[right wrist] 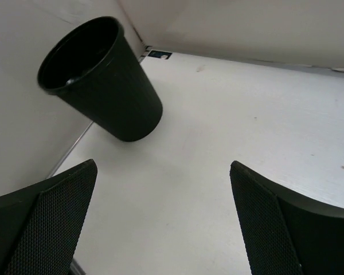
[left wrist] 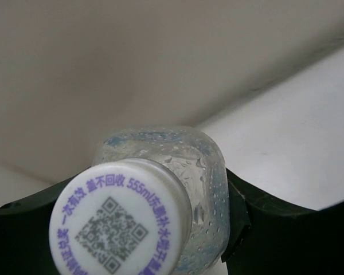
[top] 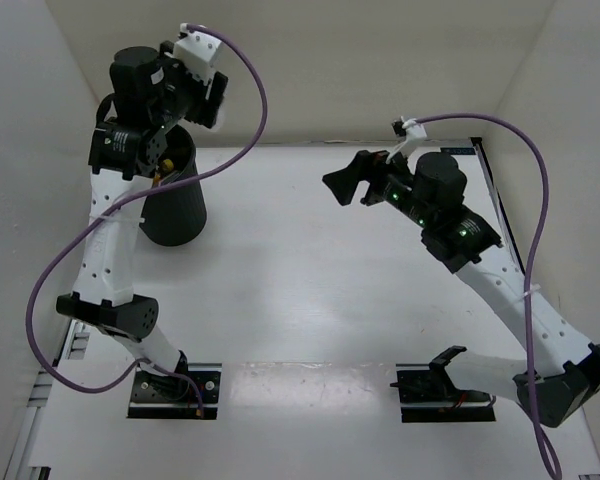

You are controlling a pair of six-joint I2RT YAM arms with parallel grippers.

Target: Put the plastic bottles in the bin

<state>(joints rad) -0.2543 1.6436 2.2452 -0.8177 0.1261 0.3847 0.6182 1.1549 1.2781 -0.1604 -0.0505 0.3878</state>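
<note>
Top camera high above the near edge, looking down on the table [top: 310, 290], bin [top: 175, 215] at upper left, left wrist camera tight against a plastic bottle [left wrist: 180, 172], wall [left wrist: 160, 57] beyond, right wrist camera angled down over the same table, same bin [right wrist: 109, 91] upper left.

Much of bin [top: 180, 218] hidden behind left arm [top: 115, 240], bottle [left wrist: 160, 189] cropped at bottom edge

The clear plastic bottle [left wrist: 209, 172] is beaded with droplets, its white cap [left wrist: 120, 220] smooth; the bin [right wrist: 123, 100] is matt black plastic, the table [right wrist: 235, 114] smooth
</note>
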